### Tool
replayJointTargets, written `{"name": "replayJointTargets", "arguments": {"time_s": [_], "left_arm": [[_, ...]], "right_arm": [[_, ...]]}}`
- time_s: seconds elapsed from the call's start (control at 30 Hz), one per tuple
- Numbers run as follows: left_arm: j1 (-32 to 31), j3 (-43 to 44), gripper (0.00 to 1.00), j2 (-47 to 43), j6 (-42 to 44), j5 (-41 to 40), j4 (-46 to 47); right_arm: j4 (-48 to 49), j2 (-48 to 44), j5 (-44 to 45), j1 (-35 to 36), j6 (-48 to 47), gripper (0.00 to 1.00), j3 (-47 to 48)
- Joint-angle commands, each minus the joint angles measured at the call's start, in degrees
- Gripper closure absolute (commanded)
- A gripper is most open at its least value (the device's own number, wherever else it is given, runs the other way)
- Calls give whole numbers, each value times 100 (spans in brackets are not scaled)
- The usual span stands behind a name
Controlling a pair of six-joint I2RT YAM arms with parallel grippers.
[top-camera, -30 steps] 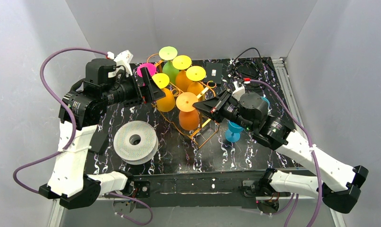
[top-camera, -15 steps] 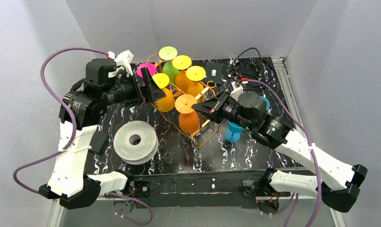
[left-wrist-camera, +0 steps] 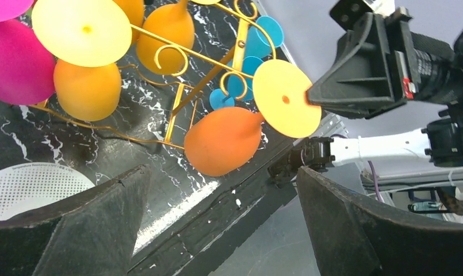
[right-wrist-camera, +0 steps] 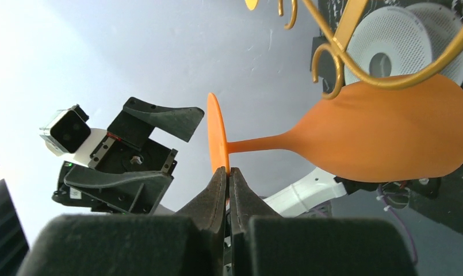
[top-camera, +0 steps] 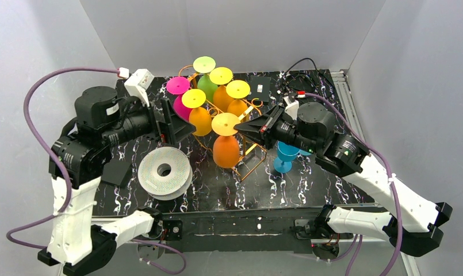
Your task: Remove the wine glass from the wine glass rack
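Right end effector [right-wrist-camera: 228, 173] clenched on orange wine glass [right-wrist-camera: 390, 138] foot rim, glass apparently just outside front loop of wine glass rack [left-wrist-camera: 174, 112], withdrawal unfinished; left end effector [top-camera: 172, 122] released.

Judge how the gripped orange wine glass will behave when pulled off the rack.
Pinched only at its foot rim by the right gripper, the orange wine glass may pivot or slip. It looks like light matte plastic, probably not fragile. Its bowl might snag the rack.

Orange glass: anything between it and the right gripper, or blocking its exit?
Nothing between: right gripper is shut on the glass, at its foot. Rack wire crosses the bowl in the right wrist view; foot side looks clear.
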Motion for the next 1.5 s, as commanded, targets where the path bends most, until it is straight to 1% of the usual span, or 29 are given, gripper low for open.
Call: {"name": "replayJointTargets", "arguments": {"time_s": [0.0, 0.13, 0.2, 0.3, 0.4, 0.47, 0.5, 0.57, 0.6, 0.67, 0.8, 0.83, 0.9, 1.0, 1.23, 1.4, 1.47], "left_arm": [[35, -19, 2, -119, 331, 679, 257], [33, -93, 2, -123, 221, 1511, 621], [37, -274, 2, -165, 71, 1775, 1023], [34, -460, 2, -225, -180, 1903, 1541], [37, -507, 2, -231, -318, 2018, 1758], [38, -530, 2, -228, -440, 2230, 1939], [33, -618, 4, -238, -535, 2488, 2166], [35, -759, 7, -261, -601, 2710, 2469], [37, -832, 10, -231, -692, 2859, 2665], [27, -859, 14, -149, -825, 3038, 2948], [-16, -985, 17, -179, -902, 3159, 2947], [-45, -1028, 19, -199, -926, 3202, 3126], [-192, -1142, 26, -155, -908, 3435, 3292], [-347, -1181, 28, -67, -836, 3419, 3296], [-658, -1162, 36, 64, -659, 3303, 3294], [-701, -1087, 41, 116, -620, 3255, 3295], [-710, -1091, 46, 126, -619, 3226, 3295]], "right_arm": [[-56, 8, -335, 26, 404, 99, 305], [142, -121, -425, 23, 679, 99, 217], [63, -160, -431, 25, 845, 99, 270], [-268, -144, -463, 26, 1140, 99, 506], [-423, -100, -535, 24, 1350, 99, 732], [-444, -88, -624, 26, 1554, 99, 811], [-390, -112, -630, 25, 1646, 99, 822], [-456, -114, -618, 26, 1739, 99, 925], [-505, -78, -732, 23, 1928, 99, 1008], [-296, -116, -835, 26, 2254, 99, 897], [-245, -90, -872, 25, 2403, 99, 1018], [-309, -50, -905, 23, 2402, 99, 1107], [-568, 98, -814, 16, 2238, 99, 1495], [-425, 270, -1016, -9, 2272, 99, 1645], [-541, 552, -1183, -10, 2204, 99, 1959], [-481, 610, -1265, -7, 2207, 99, 1941], [-456, 620, -1268, -10, 2209, 99, 1931]]}}
